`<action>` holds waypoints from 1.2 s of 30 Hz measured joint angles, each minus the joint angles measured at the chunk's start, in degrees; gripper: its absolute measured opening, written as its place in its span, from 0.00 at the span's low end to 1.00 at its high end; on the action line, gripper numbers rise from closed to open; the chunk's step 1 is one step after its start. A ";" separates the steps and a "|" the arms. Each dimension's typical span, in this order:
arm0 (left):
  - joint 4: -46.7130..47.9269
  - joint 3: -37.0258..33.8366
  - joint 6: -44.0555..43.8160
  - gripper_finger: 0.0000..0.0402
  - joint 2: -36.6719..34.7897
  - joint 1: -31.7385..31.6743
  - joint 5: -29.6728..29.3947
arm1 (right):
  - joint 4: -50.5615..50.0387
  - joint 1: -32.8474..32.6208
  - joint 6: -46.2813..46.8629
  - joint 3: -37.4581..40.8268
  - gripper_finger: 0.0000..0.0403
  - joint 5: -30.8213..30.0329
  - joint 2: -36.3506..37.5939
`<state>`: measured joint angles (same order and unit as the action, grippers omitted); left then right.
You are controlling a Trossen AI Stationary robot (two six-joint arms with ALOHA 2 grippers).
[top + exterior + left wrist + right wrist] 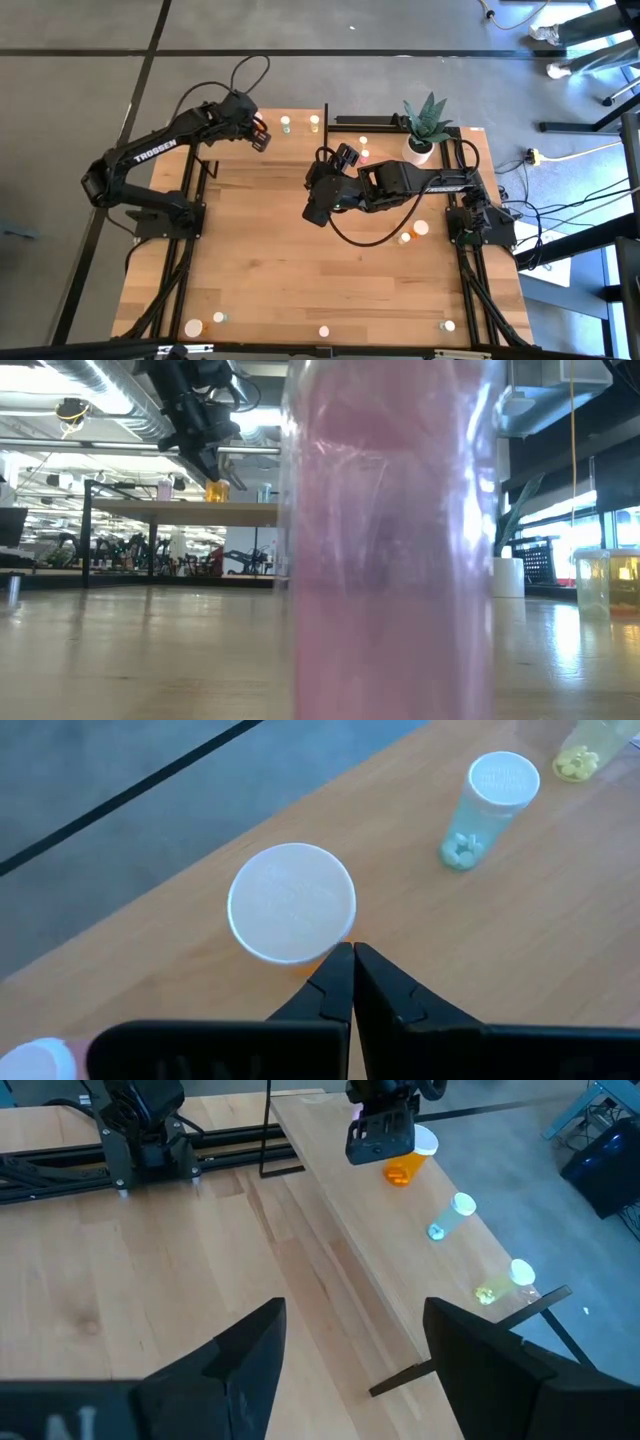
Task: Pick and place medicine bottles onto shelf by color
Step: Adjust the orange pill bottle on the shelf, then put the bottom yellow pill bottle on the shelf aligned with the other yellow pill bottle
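Orange bottle (292, 905) stands on the shelf (480, 930) just beyond the clenched, empty left pincer (352, 982).

Twelve bottles (421, 228) (one shelf (300, 123)).

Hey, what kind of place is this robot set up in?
Probably a robotics lab or open workshop. The low view shows exposed ceiling ducts and a long bench behind; cables trail over grey floor beside the wooden table.

Overhead looks straight down; low view level, pink bottle (390, 550) blocking lens.
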<state>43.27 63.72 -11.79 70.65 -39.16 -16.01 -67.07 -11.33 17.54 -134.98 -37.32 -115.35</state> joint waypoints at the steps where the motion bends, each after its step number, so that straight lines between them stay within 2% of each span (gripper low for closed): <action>1: -0.13 0.00 0.00 0.01 0.13 0.00 0.01 | 0.02 0.00 0.00 0.00 0.59 0.00 0.00; 7: -0.07 0.00 0.37 0.01 0.14 -0.16 0.85 | 0.00 0.01 0.00 0.00 0.59 0.01 0.00; 11: -0.13 0.00 0.61 0.00 -0.34 0.68 6.02 | 0.02 0.00 0.00 0.00 0.59 0.01 0.00; 14: -1.10 0.01 3.94 0.00 -0.60 2.32 10.60 | 0.02 0.00 0.00 0.00 0.59 -0.02 0.00; 19: -2.63 0.02 8.94 0.00 -0.59 5.69 13.37 | 0.00 0.00 0.00 0.00 0.59 0.00 0.00; 25: 0.61 0.02 13.90 0.00 -2.09 10.72 17.97 | 0.02 0.00 0.00 0.00 0.59 -0.02 0.00; 36: 12.55 0.04 9.06 0.00 -13.46 23.53 16.59 | 0.00 0.00 0.00 0.00 0.59 0.00 0.00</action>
<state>55.82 63.77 -2.73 57.18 -15.63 0.58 -67.07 -11.33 17.54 -134.98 -37.32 -115.35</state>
